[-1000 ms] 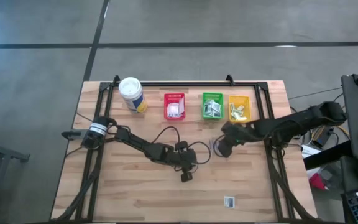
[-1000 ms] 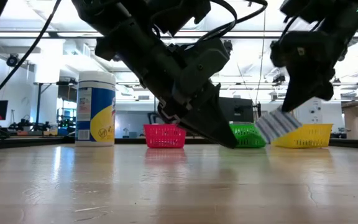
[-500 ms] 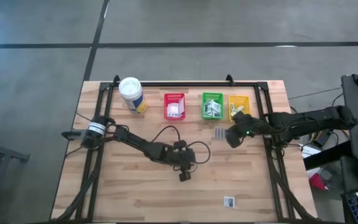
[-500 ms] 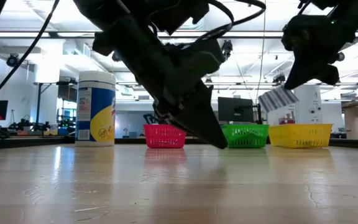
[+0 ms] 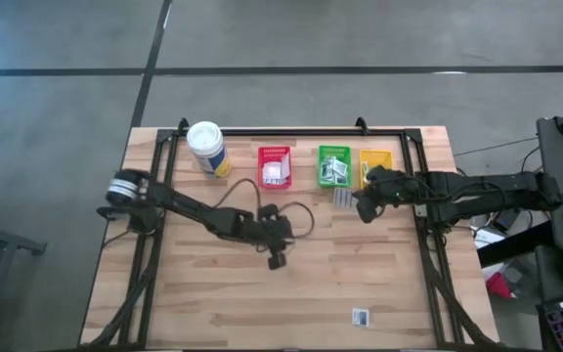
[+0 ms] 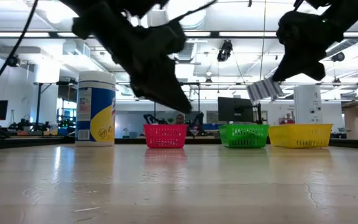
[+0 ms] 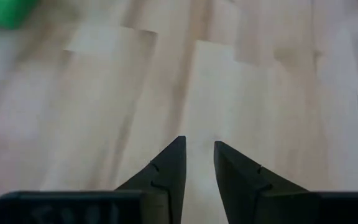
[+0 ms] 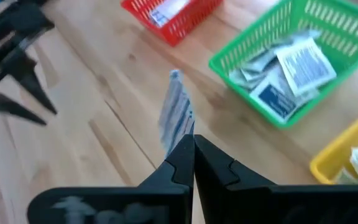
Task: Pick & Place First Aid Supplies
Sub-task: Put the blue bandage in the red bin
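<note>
My right gripper hangs above the table just in front of the green bin, shut on a white packet with dark-blue stripes. The low view shows that packet well above the bins. My left gripper hovers over mid-table, open, with nothing between its fingers. Another small packet lies flat near the table's front edge. Several packets fill the green bin; more lie in the red bin and the yellow bin. My right gripper pinches the striped packet by one edge between its two fingers. They come slanting down from the table's right side. The packet juts out beyond the fingertips, tilted, its free end toward the table's left, lifted clear of the table and bins.
A white canister with a yellow label stands at the far left of the bin row. A black frame runs along the table's far edge and down both sides. Bare wood lies between the two grippers and toward the near edge.
My right gripper has risen and gone toward the table's far edge, up to the green bin, carrying the striped packet higher with it. My left gripper has lifted off the table and drawn back toward the table's left.
</note>
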`<state>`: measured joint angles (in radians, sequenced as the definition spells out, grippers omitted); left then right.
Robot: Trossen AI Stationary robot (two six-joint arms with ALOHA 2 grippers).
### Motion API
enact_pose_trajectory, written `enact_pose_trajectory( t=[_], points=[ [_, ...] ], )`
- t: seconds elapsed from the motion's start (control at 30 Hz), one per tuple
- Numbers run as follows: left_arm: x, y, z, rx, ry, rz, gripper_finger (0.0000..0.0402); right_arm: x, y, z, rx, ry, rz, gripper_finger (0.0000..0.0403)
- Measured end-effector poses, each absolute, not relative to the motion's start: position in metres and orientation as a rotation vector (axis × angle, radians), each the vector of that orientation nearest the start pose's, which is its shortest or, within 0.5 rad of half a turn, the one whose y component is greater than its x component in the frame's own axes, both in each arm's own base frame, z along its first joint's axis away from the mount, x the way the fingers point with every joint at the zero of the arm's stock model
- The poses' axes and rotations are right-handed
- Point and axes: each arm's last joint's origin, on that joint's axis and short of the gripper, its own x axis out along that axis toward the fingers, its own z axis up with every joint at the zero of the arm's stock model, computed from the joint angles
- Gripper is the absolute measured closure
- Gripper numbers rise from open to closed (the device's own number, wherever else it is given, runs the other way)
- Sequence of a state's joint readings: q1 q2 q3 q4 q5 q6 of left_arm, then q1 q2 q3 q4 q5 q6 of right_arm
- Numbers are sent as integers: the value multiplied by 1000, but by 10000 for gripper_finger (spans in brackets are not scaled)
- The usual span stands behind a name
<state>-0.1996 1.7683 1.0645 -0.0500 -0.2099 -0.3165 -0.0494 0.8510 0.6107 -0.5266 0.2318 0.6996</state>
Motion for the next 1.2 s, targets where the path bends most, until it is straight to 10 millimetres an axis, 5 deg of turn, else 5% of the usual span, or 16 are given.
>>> enact_pose_trajectory(
  t=[0.3,0.5,0.8,1.2],
  points=[
    [306,-19,210,-247,568,337,307,185,-34,241,524,516,-505,395],
    [280,-9,221,-281,492,353,307,208,-61,236,516,436,-482,395],
    [270,-9,213,-295,480,350,307,248,-105,217,562,351,-410,395],
    [265,-9,201,-299,503,356,307,326,-145,204,553,402,-346,395]
  ],
)
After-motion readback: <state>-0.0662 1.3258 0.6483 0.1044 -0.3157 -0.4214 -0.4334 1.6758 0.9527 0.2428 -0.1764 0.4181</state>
